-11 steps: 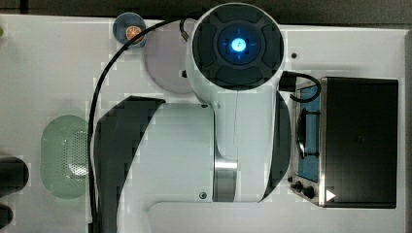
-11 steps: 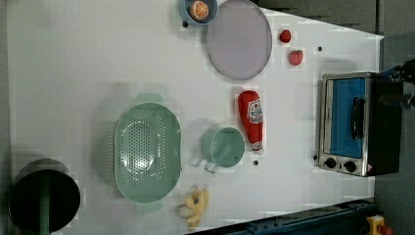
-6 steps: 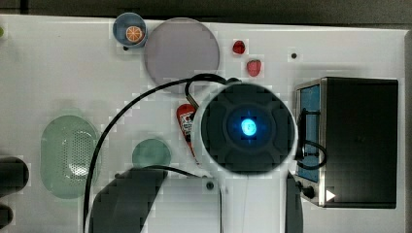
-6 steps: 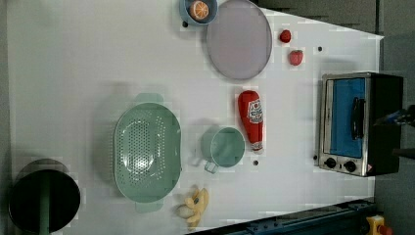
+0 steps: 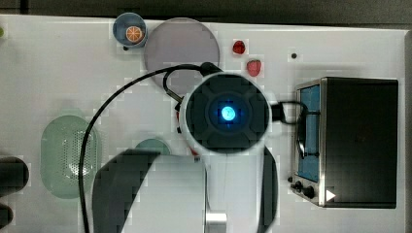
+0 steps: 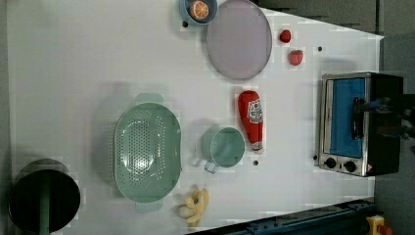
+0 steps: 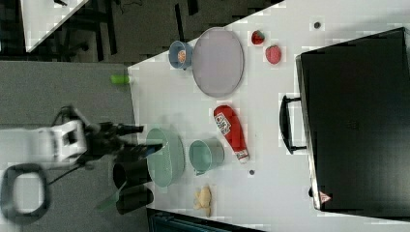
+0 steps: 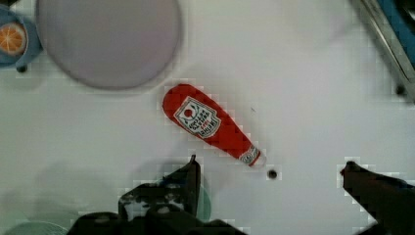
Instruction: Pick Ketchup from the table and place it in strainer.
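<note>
Approach step: the hand (image 8: 269, 169), fingers spread wide and empty, hangs above the small red plastic ketchup bottle (image 6: 252, 119) lying on the white bench (image 6: 73, 63) right of the left view's mint-green perforated strainer (image 6: 147, 152) — descent and closing come next.

A green mug (image 6: 224, 147) sits just beside the ketchup (image 6: 251, 119) (bare table on its other side).
</note>
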